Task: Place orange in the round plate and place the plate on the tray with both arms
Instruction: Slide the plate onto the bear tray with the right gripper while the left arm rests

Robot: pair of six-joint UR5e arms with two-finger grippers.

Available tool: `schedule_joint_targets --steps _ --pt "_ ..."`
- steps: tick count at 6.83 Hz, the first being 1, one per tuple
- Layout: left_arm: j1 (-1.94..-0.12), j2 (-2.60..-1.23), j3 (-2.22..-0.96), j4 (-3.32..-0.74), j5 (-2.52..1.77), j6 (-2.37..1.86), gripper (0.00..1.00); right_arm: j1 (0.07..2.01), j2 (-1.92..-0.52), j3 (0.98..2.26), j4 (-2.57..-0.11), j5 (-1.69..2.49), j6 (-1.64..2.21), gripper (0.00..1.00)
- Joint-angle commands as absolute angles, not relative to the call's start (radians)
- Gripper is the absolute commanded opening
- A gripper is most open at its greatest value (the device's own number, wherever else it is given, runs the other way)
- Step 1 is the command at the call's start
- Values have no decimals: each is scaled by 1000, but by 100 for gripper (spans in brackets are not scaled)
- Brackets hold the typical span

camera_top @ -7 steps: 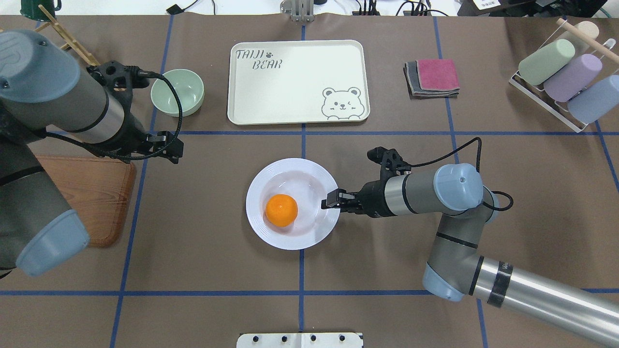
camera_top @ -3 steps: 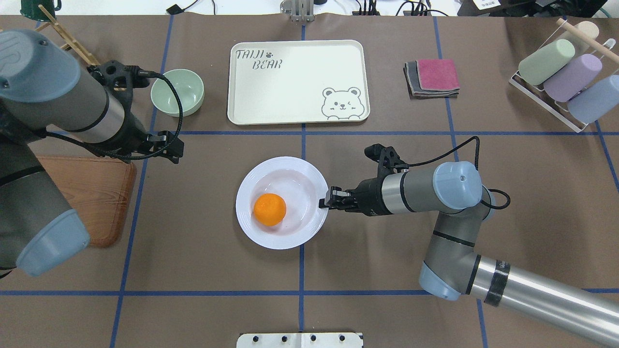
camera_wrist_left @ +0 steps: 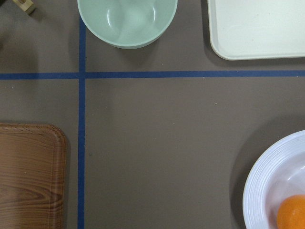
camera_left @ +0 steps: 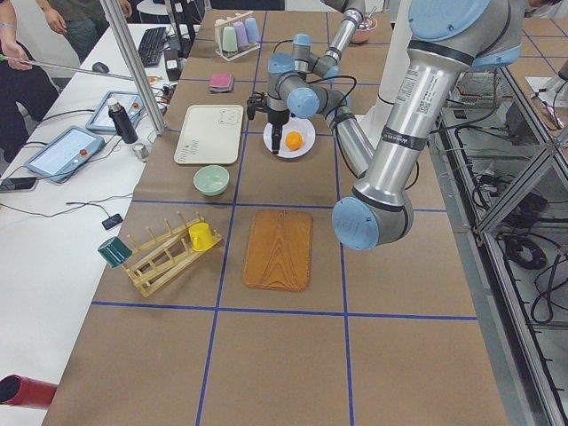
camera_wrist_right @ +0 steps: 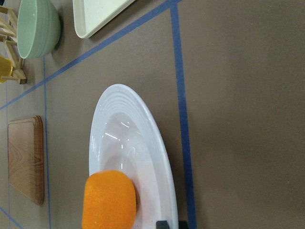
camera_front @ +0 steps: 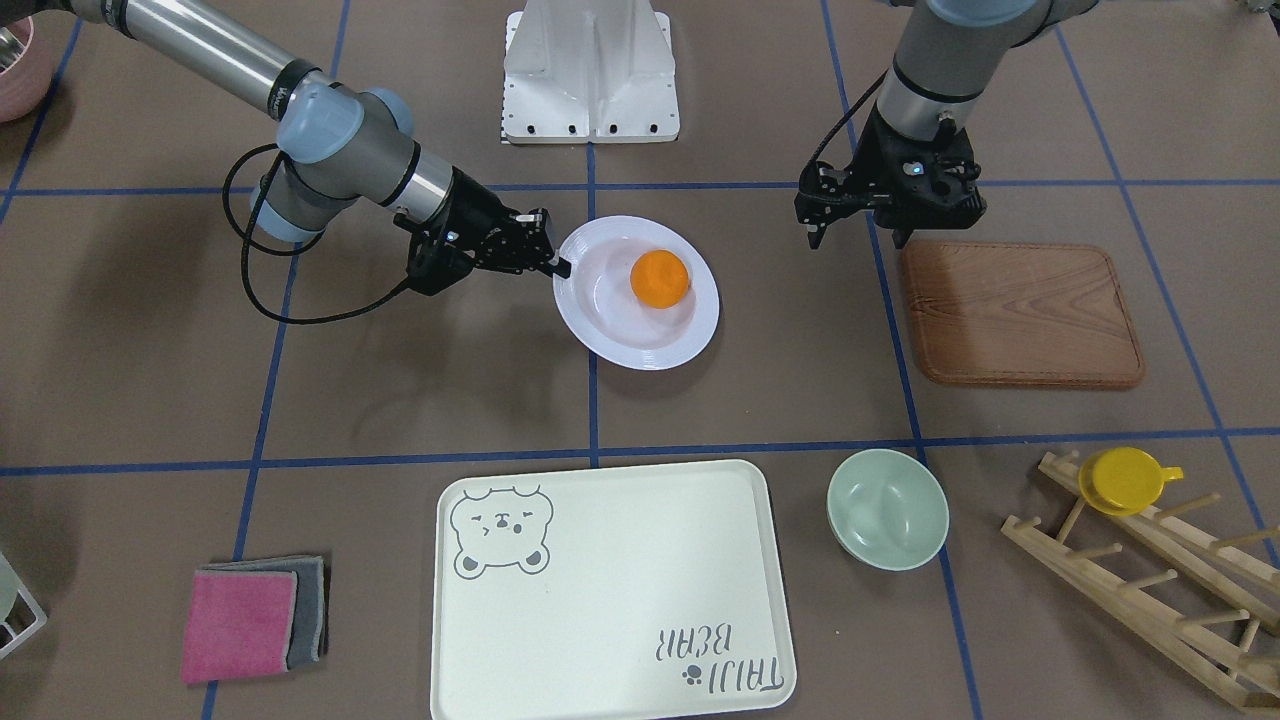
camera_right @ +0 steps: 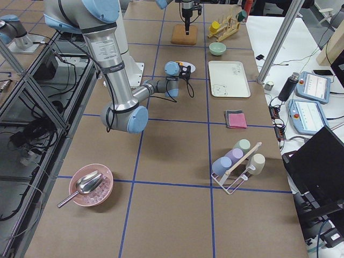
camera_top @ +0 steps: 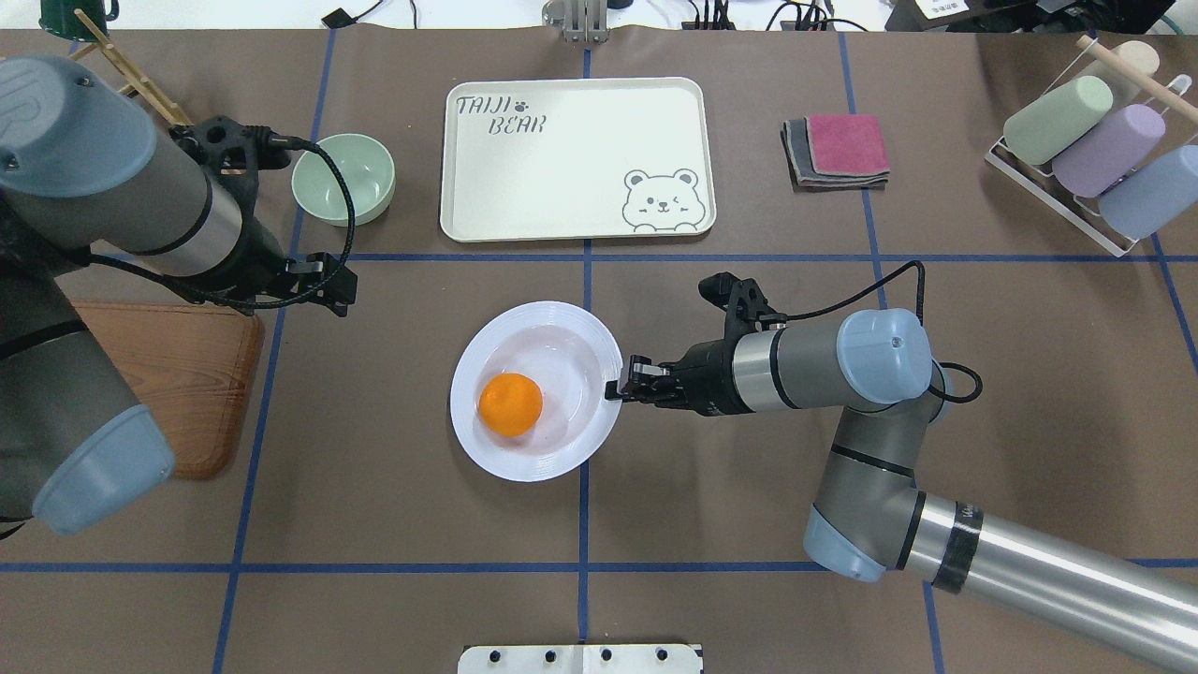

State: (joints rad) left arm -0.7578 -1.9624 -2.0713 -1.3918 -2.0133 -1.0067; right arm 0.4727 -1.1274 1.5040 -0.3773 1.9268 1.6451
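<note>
Brown paper covers the table [camera_top: 749, 524], taped into blue squares. Over the last second the round plate [camera_top: 562, 323], with the orange [camera_top: 510, 404] in it, has been lifted and moved toward the robot's left. The right fingers [camera_top: 625, 391] pinch its rim, probably bringing it within the other arm's reach. The left fingers [camera_front: 812, 232] hang spread and empty near the wooden board [camera_top: 178, 374]. The tray [camera_top: 571, 159] lies well apart, with nothing between it and the plate.

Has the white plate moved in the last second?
Yes. The plate has been lifted and moved left, further past the blue tape line, toward the wooden board.
</note>
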Motion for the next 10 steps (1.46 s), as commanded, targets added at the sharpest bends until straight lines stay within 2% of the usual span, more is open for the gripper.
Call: schedule_joint_targets --steps 1,7,9,10 --pt "-758 -1963 -2072 -1391 -2013 -1006 99 488 -1129 1534 -338 1927 1701 0" --pt "-796 -1953 -2083 -1387 -2014 -965 98 520 -1166 1497 -74 1841 1851 0" --pt "-903 -1921 -2077 -1362 -2028 -794 98 561 -1175 1487 -61 1766 1954 0" --pt "-1008 -1883 -2057 -1361 -2087 -650 98 609 -1172 1439 -61 1755 1962 0"
